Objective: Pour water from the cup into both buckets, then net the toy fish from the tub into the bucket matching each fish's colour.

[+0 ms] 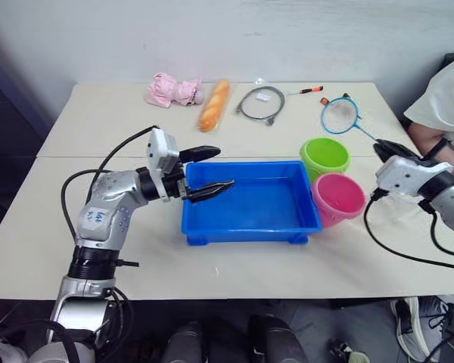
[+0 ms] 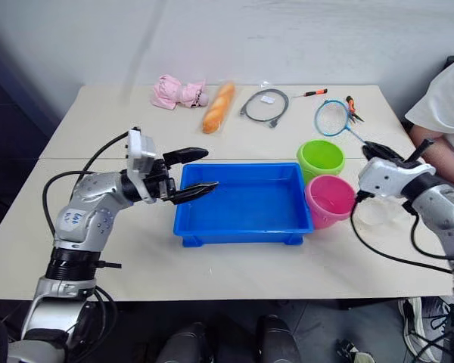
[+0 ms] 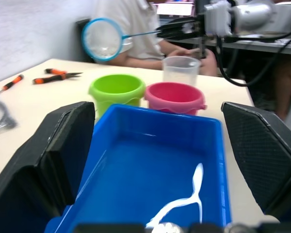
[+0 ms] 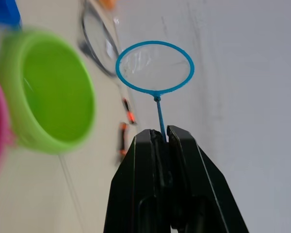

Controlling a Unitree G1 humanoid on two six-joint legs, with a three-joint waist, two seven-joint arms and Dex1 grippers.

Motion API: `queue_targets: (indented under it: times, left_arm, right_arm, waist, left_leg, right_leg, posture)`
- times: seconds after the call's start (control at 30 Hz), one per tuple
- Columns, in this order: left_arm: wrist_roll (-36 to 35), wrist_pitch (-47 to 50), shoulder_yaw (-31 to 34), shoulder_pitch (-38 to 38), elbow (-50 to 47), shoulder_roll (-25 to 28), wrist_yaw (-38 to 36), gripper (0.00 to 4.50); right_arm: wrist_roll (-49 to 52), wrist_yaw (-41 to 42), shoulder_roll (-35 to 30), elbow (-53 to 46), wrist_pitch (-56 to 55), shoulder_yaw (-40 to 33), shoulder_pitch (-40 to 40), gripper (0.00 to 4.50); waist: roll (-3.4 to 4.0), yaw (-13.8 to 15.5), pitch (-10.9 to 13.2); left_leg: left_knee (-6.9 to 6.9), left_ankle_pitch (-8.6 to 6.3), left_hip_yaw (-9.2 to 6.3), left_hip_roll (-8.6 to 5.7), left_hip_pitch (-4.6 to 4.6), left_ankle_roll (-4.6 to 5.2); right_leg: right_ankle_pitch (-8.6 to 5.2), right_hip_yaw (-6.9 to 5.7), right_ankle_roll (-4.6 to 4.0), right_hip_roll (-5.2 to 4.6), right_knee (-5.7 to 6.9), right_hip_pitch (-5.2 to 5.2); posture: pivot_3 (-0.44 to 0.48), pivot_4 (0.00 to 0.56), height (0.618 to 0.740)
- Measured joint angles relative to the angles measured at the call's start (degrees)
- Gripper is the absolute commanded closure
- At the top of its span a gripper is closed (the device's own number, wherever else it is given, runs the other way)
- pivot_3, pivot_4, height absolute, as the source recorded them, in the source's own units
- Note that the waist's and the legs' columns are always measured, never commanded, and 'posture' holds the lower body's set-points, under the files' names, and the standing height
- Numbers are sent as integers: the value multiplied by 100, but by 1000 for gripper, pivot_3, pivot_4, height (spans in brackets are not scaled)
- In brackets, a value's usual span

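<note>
1. Net [image 4: 154, 66] is pinched by its handle in the right pincer [image 4: 161, 141], hoop up in the air behind the green bucket [image 1: 324, 156].
2. Left pincer [image 1: 209, 172] gapes wide and empty over the tub's [image 1: 251, 225] left end.
3. Pink bucket [image 1: 337, 198] touches the tub's right side; cup [image 3: 181, 70] sits just to the right of it.

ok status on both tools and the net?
Right tool shut on the net handle, hoop raised beyond the green bucket. Left tool open over the tub. No fish visible in the tub.
</note>
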Motion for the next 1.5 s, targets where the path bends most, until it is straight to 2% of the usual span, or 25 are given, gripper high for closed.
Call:
queue_targets:
  times: [0.13, 0.23, 0.33, 0.43, 0.6, 0.7, 0.87, 1.0, 1.17, 1.23, 1.27, 1.33, 1.37, 1.43, 1.47, 1.5]
  left_arm:
    - [-252, -46, 194, 317, -387, 479, -515, 34]
    - [-495, -50, 435, 690, -829, 943, -910, 34]
    - [-556, -238, 591, 1327, -1135, 1407, -1376, 34]
    - [-436, -509, 639, 1960, -1148, 1689, -1669, 34]
    - [-360, -792, 907, 2920, -1265, 1929, -1804, 34]
    - [-330, -890, 1016, 3585, -1607, 1980, -1812, 34]
    - [-337, -862, 1031, 3837, -1852, 1971, -1717, 34]
    - [-353, -753, 1036, 3952, -2019, 1976, -1535, 34]
    - [-365, -628, 1096, 3999, -2176, 2154, -1425, 34]
    - [-377, -590, 1119, 4001, -2177, 2156, -1383, 0]
    - [-378, -588, 1119, 4001, -2177, 2156, -1377, 0]
    - [-378, -580, 1119, 4005, -2178, 2161, -1349, 0]
    - [-378, -575, 1119, 4005, -2178, 2161, -1344, 0]
    - [-379, -535, 1119, 4004, -2178, 2165, -1318, 0]
    - [-380, -528, 1119, 4004, -2178, 2165, -1309, 0]
    - [-395, -482, 1120, 4014, -2179, 2182, -1299, 0]
  right_arm:
    - [2127, 1431, 51, -1465, 1605, -300, 559, 4500]
    - [3118, 2090, -114, -2624, 2685, -424, 896, 4500]
    - [3582, 2520, -110, -3628, 3383, -336, 1121, 4500]
    - [3484, 2899, -53, -4051, 3428, -70, 1464, 4500]
    - [2977, 3401, 290, -4060, 3114, 578, 1849, 4500]
    - [2225, 3609, 885, -3631, 2625, 1279, 1959, 4500]
    - [1613, 3709, 1220, -2907, 2150, 1693, 1847, 4500]
    - [1086, 3701, 1959, -1986, 1652, 2086, 1553, 4500]
    - [808, 3771, 2214, -1323, 1088, 2139, 1361, 4500]
    - [745, 3738, 2263, -1237, 1050, 2139, 1301, 3632]
    - [728, 3730, 2263, -1209, 1050, 2136, 1288, 3525]
    - [706, 3703, 2255, -1104, 1129, 2054, 1259, 2738]
    - [713, 3713, 2241, -1106, 1149, 2042, 1248, 2327]
    - [760, 3760, 2209, -1147, 1190, 2005, 1243, 1167]
    - [766, 3770, 2198, -1160, 1204, 1996, 1247, 926]
    - [781, 3781, 2170, -1221, 1244, 1946, 1285, 429]
  waist:
    - [1, 27, 0]
    - [1, 27, 0]
    - [2, 23, -1]
    - [2, 28, -1]
    - [1, 21, -1]
    - [2, 23, -1]
    - [3, 13, 0]
    - [3, -13, -1]
    - [4, -82, -1]
    - [4, -114, -1]
    - [4, -116, -1]
    - [4, -119, -1]
    - [4, -120, -1]
    - [4, -123, -1]
    - [5, -123, -1]
    - [4, -121, -1]
  left_leg:
    - [1, -3, -11, 1, -4, 5]
    - [-1, -8, -20, 1, -1, 13]
    - [-5, -11, -24, 0, 1, 14]
    - [-9, -22, -26, 0, 1, 16]
    - [-11, -39, -27, -4, -2, 27]
    - [-8, -41, -25, -8, -2, 29]
    - [-12, -43, -25, -9, -2, 26]
    - [-14, -41, -25, -9, 3, 22]
    - [-13, -41, -27, -10, 4, 23]
    - [-14, -41, -28, -9, 4, 20]
    - [-14, -41, -28, -10, 4, 20]
    - [-16, -41, -27, -9, 4, 20]
    - [-16, -41, -27, -9, 4, 20]
    - [-17, -41, -28, -9, 4, 19]
    - [-17, -41, -28, -9, 4, 20]
    - [-17, -41, -28, -9, 4, 20]
  right_leg:
    - [0, -3, 0, -7, -1, 2]
    - [0, -5, -1, -14, -4, 6]
    - [-2, -5, -4, -20, -7, 6]
    - [-4, -5, -9, -23, -13, 5]
    - [-5, -5, -10, -34, -22, 3]
    - [-6, -6, -12, -43, -23, 3]
    - [-8, -7, -16, -44, -22, 0]
    - [-10, -9, -19, -44, -10, -2]
    - [-10, -11, -19, -44, -10, 2]
    - [-10, -11, -19, -44, -7, 0]
    - [-10, -11, -19, -44, -7, 0]
    - [-10, -11, -19, -44, -7, -1]
    - [-10, -11, -19, -44, -7, -2]
    - [-10, -11, -19, -44, -8, -2]
    - [-10, -11, -19, -44, -7, -1]
    - [-10, -11, -19, -44, -7, -2]
  posture:
    - [0, 150, 738]
    - [0, 150, 738]
    - [0, 150, 738]
    - [0, 150, 738]
    - [0, 150, 738]
    - [0, 150, 738]
    - [0, 150, 738]
    - [0, 150, 738]
    - [0, 150, 738]
    - [0, 150, 738]
    - [0, 150, 738]
    - [0, 150, 738]
    - [0, 150, 738]
    - [0, 150, 738]
    - [0, 150, 738]
    - [0, 150, 738]
